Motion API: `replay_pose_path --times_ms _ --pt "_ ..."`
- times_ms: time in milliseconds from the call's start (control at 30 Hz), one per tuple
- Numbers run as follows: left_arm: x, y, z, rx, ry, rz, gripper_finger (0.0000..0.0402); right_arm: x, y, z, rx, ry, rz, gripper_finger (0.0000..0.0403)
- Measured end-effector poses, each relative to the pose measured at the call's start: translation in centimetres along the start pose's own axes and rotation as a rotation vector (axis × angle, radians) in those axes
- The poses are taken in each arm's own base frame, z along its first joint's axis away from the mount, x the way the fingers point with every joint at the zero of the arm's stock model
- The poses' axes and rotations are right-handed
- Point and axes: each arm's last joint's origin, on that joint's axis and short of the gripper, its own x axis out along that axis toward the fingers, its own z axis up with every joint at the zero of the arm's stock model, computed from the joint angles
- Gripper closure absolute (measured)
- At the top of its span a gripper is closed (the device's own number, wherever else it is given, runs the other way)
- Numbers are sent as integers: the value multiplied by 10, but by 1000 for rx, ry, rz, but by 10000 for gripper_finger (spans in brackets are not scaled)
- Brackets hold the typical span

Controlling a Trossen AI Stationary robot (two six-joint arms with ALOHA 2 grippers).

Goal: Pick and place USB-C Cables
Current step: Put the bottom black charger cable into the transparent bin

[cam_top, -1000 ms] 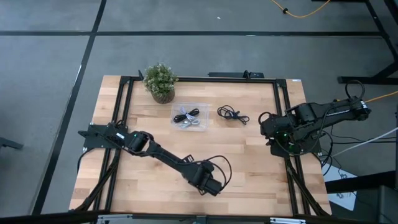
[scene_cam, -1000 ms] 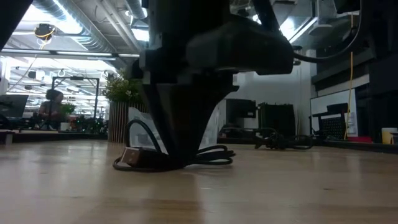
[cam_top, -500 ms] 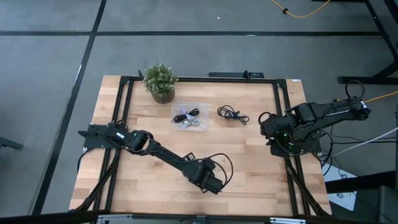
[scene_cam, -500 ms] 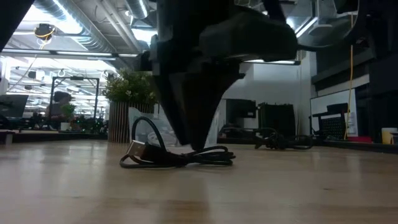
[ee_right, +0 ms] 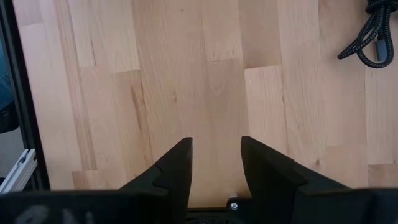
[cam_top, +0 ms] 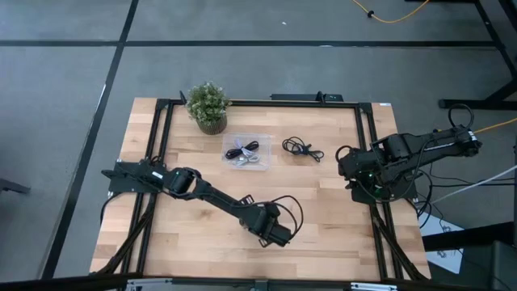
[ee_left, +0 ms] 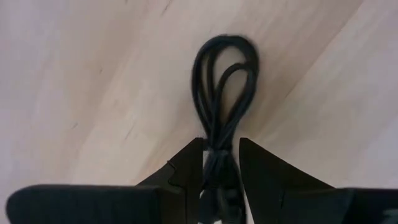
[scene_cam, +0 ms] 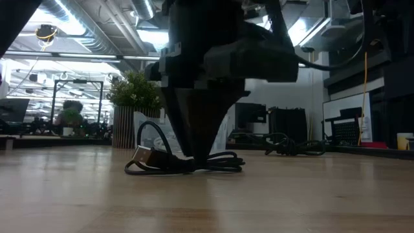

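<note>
A black USB-C cable (cam_top: 288, 212) lies in loose loops on the wood near the table's near edge; its loop (ee_left: 225, 74) and its plug end (scene_cam: 142, 157) rest on the board. My left gripper (cam_top: 273, 229) stands over it, pointing down and shut on its bundled middle. A second black cable (cam_top: 301, 148) lies farther back. A clear tray (cam_top: 262, 139) holds a black cable (cam_top: 246, 148) and a light one (cam_top: 251, 160). My right gripper (cam_top: 354, 171) waits open at the table's right edge. My left gripper pinches the black cable's gathered strands (ee_left: 219, 144) between its two fingers, just behind the loop. The fingers (scene_cam: 197, 152) come from above, pointing down, and lie across the bundle. The cable stays on the table, slack, with plug and loop spread out to either side.
A small potted plant (cam_top: 208, 105) stands at the far left corner, behind the tray. Black frame rails (cam_top: 158, 145) run along the table's left and right sides. Bare wood lies between my two arms. The right wrist view shows the second cable (ee_right: 368, 31) ahead of its fingers.
My left gripper has lifted a little and shifted toward the table's right. The cable's plug end has risen slightly and its loops have shifted with the gripper; the cable remains on the table.
</note>
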Motion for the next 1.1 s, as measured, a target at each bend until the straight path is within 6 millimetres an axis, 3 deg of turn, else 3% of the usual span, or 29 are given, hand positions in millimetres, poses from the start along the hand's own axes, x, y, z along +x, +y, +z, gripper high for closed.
replay_pose_path --times_ms 367,600,700,967,1100 --pt "24 8 0 -8 88 -31 306 0 0 0 0 0 0 261" --pt "21 11 5 18 39 15 385 0 0 0 0 0 0 261" --pt "14 16 17 24 -8 66 389 0 0 0 0 0 0 261" --pt "-56 43 55 64 -248 131 397 0 0 0 1 -1 1 261" --pt "-82 87 73 48 -292 222 397 0 0 0 0 -2 1 261"
